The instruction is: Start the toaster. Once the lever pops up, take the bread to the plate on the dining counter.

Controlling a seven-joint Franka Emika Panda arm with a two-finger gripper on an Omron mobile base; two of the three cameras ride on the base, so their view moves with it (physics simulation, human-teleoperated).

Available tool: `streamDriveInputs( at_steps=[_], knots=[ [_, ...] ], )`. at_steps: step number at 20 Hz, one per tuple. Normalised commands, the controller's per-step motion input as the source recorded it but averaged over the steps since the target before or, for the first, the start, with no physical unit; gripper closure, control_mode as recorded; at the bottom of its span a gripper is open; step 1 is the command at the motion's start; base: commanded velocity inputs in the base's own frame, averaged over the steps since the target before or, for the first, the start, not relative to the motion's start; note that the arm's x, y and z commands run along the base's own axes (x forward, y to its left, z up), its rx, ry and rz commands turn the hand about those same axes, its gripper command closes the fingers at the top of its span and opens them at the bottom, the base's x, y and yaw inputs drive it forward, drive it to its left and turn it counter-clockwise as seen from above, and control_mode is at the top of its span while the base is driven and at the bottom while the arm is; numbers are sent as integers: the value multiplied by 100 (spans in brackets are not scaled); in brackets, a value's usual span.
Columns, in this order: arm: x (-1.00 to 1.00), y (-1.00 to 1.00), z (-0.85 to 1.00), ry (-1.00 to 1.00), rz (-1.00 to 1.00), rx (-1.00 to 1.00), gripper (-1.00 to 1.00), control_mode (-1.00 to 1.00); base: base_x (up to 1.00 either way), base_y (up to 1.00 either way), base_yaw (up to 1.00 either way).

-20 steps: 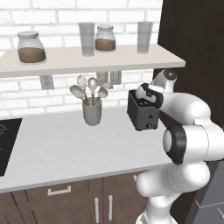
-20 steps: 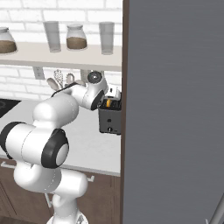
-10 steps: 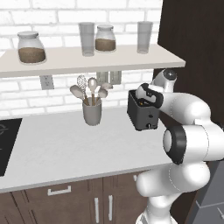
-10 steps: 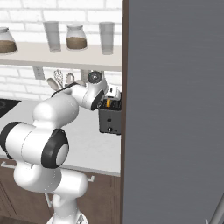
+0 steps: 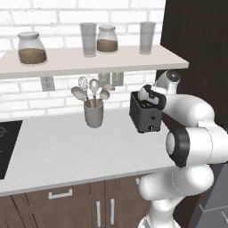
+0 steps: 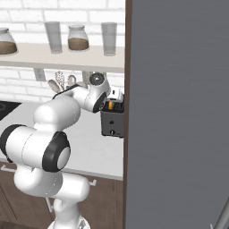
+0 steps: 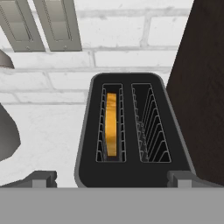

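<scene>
Golden-brown crust marks the bread (image 7: 111, 124), standing on edge in the left slot of the dark toaster (image 7: 131, 175), directly ahead of the claw (image 7: 111, 178). The right slot holds bare wire. The claw's fingers stand wide apart, flanking the toaster's near end.

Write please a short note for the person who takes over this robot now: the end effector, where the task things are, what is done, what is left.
End effector: poised above the front of the toaster, fingertips spread wide, holding nothing.
Toaster: on the pale worktop, beside the dark tall panel, with a grey utensil cup further along the worktop.
Bread: on edge, deep in one slot; the other slot is empty.
Done: arm brought over the toaster. Whether the lever is already pressed cannot be told.
Left: start the toaster if not started, wait for the lever, lift the bread out, carry it to the plate on the dining counter.
</scene>
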Motion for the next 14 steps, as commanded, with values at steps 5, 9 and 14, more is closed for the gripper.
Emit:
streamDriveInputs(
  at_steps=[5, 9, 14],
  knots=[
    [0, 0, 0, 0, 0, 0, -100, -100, 0, 0, 0],
    [0, 0, 0, 0, 0, 0, -100, -100, 0, 0, 0],
    [0, 0, 0, 0, 0, 0, -100, -100, 0, 0, 0]
  ],
)
